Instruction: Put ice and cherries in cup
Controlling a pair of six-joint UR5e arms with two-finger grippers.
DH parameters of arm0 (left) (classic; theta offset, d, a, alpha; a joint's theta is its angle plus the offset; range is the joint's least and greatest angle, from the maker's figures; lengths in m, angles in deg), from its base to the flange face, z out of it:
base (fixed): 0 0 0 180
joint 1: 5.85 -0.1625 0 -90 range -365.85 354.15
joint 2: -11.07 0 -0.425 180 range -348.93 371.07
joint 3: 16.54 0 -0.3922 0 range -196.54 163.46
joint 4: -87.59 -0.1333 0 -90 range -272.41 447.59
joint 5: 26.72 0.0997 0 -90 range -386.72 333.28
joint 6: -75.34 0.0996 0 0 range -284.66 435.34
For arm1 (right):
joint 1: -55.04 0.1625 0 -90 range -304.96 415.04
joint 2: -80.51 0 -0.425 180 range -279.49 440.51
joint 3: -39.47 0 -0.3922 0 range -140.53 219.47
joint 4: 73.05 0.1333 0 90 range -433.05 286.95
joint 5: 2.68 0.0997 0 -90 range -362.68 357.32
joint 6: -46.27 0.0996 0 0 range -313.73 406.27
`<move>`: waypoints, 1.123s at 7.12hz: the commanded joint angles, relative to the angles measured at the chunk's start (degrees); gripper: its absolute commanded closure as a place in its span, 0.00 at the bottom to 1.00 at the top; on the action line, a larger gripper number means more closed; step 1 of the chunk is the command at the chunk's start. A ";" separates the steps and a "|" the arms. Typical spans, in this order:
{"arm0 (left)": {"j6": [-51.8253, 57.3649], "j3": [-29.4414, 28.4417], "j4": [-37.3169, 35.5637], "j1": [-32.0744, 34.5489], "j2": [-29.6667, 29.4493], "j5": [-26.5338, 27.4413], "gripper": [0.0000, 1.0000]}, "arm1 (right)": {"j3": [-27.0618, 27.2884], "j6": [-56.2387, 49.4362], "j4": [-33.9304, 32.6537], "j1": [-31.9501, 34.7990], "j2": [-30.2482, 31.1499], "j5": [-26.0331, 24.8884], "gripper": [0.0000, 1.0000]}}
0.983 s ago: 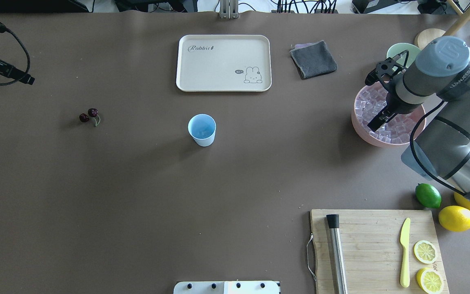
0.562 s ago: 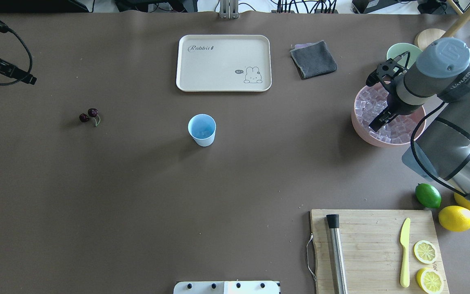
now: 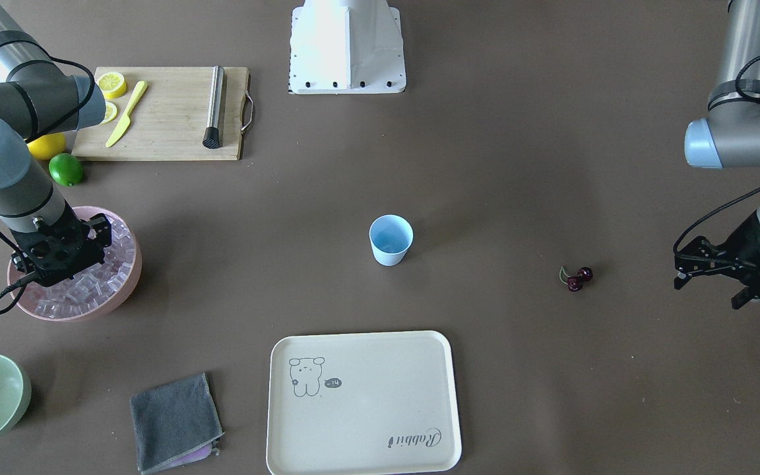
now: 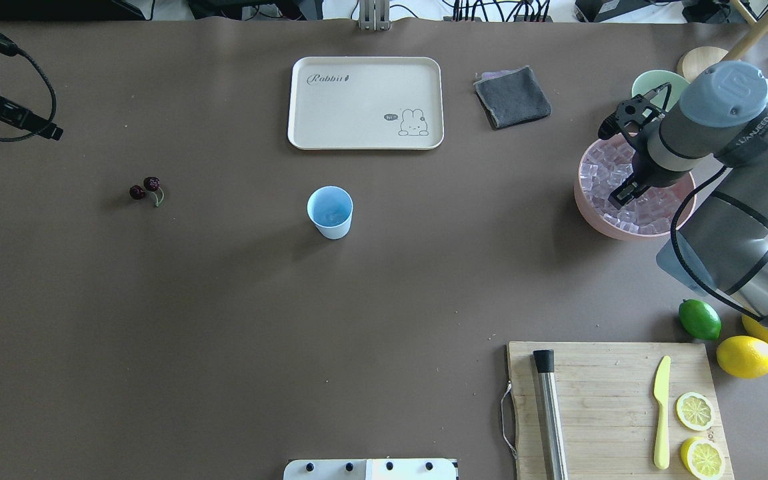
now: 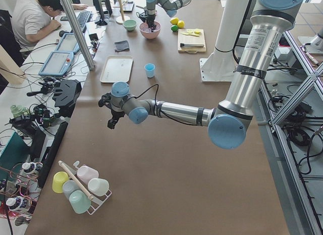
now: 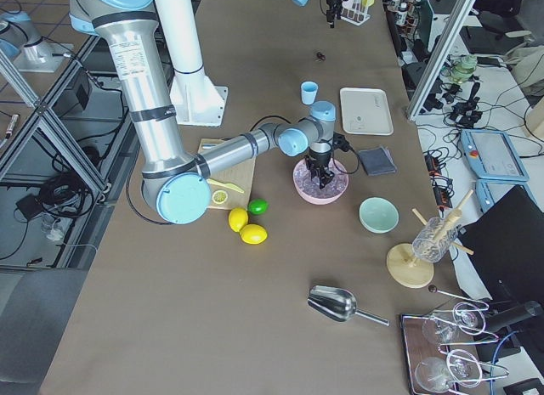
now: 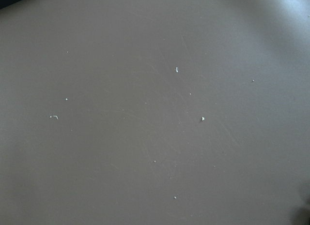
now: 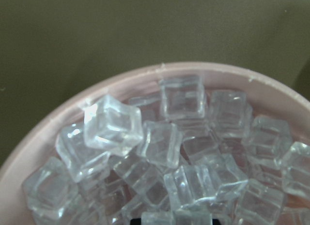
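Down in the pink bowl [image 4: 597,225], the right fingers [image 4: 624,195] sit sunk among the ice [image 4: 599,172], placed to pinch a cube; they've just closed partway, and one is most likely caught. The cup [image 4: 330,211] stands mid-desk [image 4: 224,333], well apart. The cherries [image 4: 145,189] lie beyond it, toward the left fingers [image 3: 690,264], which are spread and empty, likely there for the fruit.

Robotics lab: seated operator [image 5: 31,16], control screens [image 5: 56,63], aluminium frame post [image 5: 78,33], loose cables [image 5: 43,86], industrial arm [image 5: 176,112].
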 commanded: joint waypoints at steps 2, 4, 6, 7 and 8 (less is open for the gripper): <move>-0.07 -0.33 0.69 -0.48 0.08 0.44 0.02 | 2.09 0.16 -0.52 0.35 -0.09 0.34 1.00; -0.07 -0.33 0.69 -0.57 -0.01 0.79 0.02 | 6.64 0.16 -7.68 3.93 -2.88 5.32 1.00; -0.07 -0.25 0.69 -1.01 -0.01 0.79 0.02 | 8.43 4.78 -25.15 3.52 -16.80 6.05 1.00; -0.07 -0.25 0.69 -1.10 -0.01 0.79 0.02 | 7.47 12.56 -25.92 0.30 -22.10 5.96 1.00; -0.07 -0.25 0.69 -1.10 -0.01 0.79 0.02 | 2.50 20.21 -25.84 -3.22 -29.81 5.35 1.00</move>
